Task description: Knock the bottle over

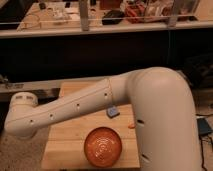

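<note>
- The gripper does not show in the camera view: the arm's visible run ends at a rounded white joint (22, 114) at the far left, beyond the table's left edge, and nothing of the end effector appears past it, so whether it is open or closed cannot be told.
- From that joint the white arm (100, 102) runs up and to the right across the wooden table (65, 137), then bends at a broad elbow and drops down the right side of the view (it covers much of the tabletop).
- The bottle cannot be found in the view; it may be hidden behind the arm.
- An orange bowl (103, 146) sits on the table near its front edge, below the arm.
- A small blue-grey object (113, 112) lies on the table just under the arm, beyond the bowl.
- A small orange object (131, 125) lies at the edge of the arm's lower segment, right of the bowl.
- Behind the table stands a dark counter front with a cluttered shelf (115, 15) above it.
</note>
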